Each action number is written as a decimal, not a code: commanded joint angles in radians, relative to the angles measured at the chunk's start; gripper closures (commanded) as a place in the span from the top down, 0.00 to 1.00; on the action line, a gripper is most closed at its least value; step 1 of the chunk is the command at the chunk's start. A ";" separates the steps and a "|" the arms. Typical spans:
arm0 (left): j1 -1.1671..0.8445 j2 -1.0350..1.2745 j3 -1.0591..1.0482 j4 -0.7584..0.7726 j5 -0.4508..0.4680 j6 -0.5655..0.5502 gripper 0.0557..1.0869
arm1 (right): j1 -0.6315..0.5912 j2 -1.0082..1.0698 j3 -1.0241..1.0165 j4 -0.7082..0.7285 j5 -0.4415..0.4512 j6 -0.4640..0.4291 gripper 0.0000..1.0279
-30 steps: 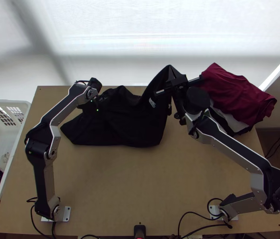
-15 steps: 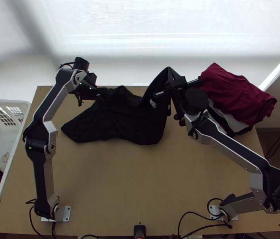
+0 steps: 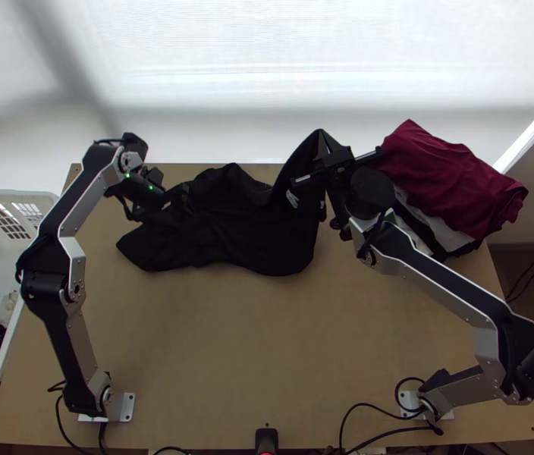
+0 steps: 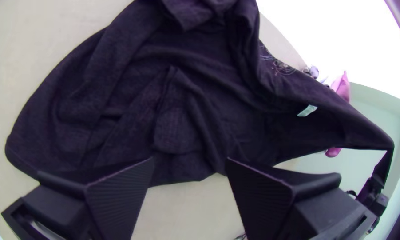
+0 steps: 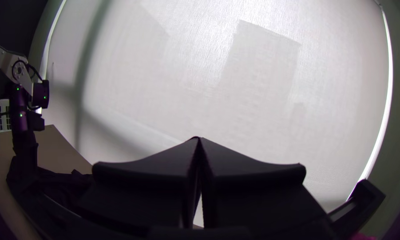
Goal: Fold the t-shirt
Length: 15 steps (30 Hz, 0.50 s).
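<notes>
Across the far part of the table (image 3: 267,334) lies the shirt (image 3: 244,235), black, loosely spread and rippled, one part drawn up towards the robot's right. The right gripper (image 5: 199,138) has its fingers brought together at the tips, pinching that raised part; holding it up probably keeps the cloth taut and gives the other hand something to work against. The left gripper (image 4: 189,158) stands wide, nothing between its fingers, at the shirt's left part, likely so it can take a fresh grip on an edge or loose layer. Where cloth and gripper are both black and dim from above, I can't be sure whether they touch. The folding looks barely begun: the outline is uneven, and a pull from the right alone might drag the whole shirt askew.

From the left wrist, the shirt's folds come out plainly, with a small pale label (image 4: 307,110) on the inside of the rising cloth, and the lifted peak running to the right gripper. The right wrist view gives the closed tips against a bright blind (image 5: 253,89), with the left arm (image 5: 26,98) beyond. The top view adds the surroundings: a pile topped by red cloth (image 3: 449,174) beside the right gripper, and a white basket (image 3: 9,196) at the left.
</notes>
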 commanded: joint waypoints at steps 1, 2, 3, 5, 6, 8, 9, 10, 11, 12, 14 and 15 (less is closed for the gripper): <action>-0.001 -0.059 -0.125 0.067 0.040 -0.076 0.62 | 0.009 0.014 0.007 0.027 0.000 0.008 0.03; -0.006 -0.056 -0.144 0.076 0.040 -0.078 0.62 | 0.009 0.014 0.007 0.027 -0.002 0.008 0.03; -0.012 -0.054 -0.162 0.088 0.040 -0.078 0.62 | 0.009 0.014 0.007 0.027 0.000 0.006 0.03; -0.021 -0.051 -0.183 0.110 0.040 -0.087 0.62 | 0.009 0.012 0.007 0.027 0.000 0.006 0.03; -0.027 -0.048 -0.191 0.118 0.040 -0.087 0.62 | 0.008 0.012 0.007 0.027 -0.002 0.004 0.03; -0.032 -0.045 -0.208 0.142 0.038 -0.090 0.62 | 0.008 0.012 0.007 0.027 0.000 0.004 0.03; -0.033 -0.042 -0.217 0.154 0.035 -0.091 0.62 | 0.008 0.012 0.007 0.027 -0.002 0.004 0.03; -0.033 -0.041 -0.225 0.162 0.028 -0.091 0.62 | 0.008 0.012 0.009 0.027 0.000 0.004 0.03; -0.033 -0.039 -0.228 0.168 0.028 -0.093 0.62 | 0.008 0.011 0.009 0.027 0.000 0.004 0.03; -0.033 -0.036 -0.231 0.170 0.022 -0.093 0.62 | 0.006 0.011 0.009 0.027 0.000 0.004 0.03; -0.033 -0.036 -0.237 0.184 0.012 -0.091 0.62 | 0.005 0.011 0.009 0.027 0.000 0.004 0.03; -0.035 -0.038 -0.245 0.197 -0.001 -0.090 0.62 | 0.005 0.011 0.009 0.027 0.000 0.004 0.03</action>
